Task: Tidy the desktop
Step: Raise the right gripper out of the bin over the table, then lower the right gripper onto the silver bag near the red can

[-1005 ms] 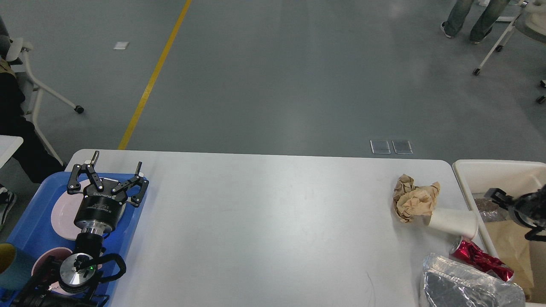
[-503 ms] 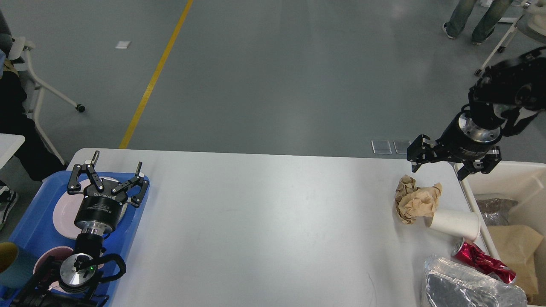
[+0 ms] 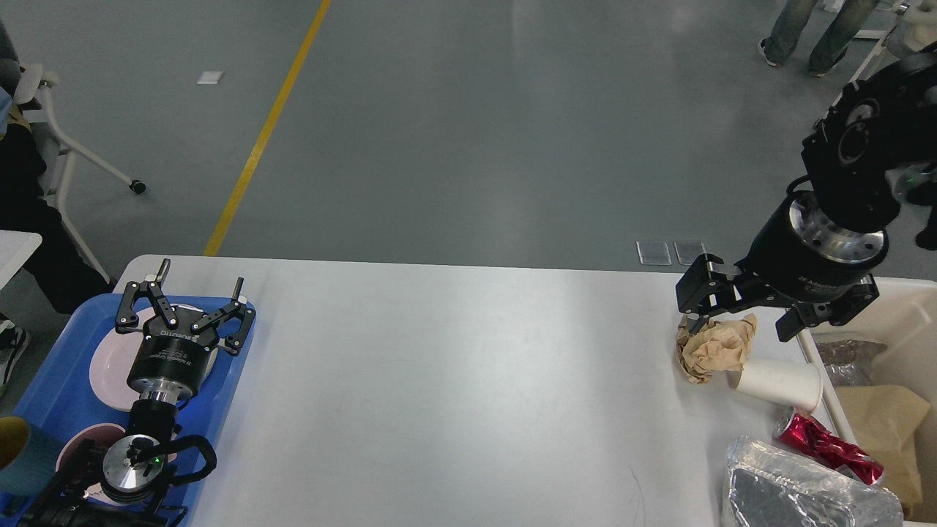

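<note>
The white desktop (image 3: 454,380) fills the lower view. At its right end lie a crumpled brown paper ball (image 3: 714,348), a white paper cup (image 3: 779,382) on its side, a crushed red can (image 3: 823,446) and a foil tray (image 3: 798,490). My right gripper (image 3: 741,313) is open and hangs high above the paper ball. My left gripper (image 3: 200,277) is open and empty above a pink plate (image 3: 106,366) in the blue tray (image 3: 58,351) at the left end.
A cream-white bin (image 3: 908,300) stands off the desktop's right edge with brown paper and foil inside. The blue tray also holds a second pink plate (image 3: 77,446) and a teal cup (image 3: 18,457). A chair (image 3: 58,146) stands at far left and a person's legs (image 3: 812,33) at top right.
My right arm rose out of the bin, swung left over the desktop's right end and came to hang high above the paper ball. The left arm has not moved.
</note>
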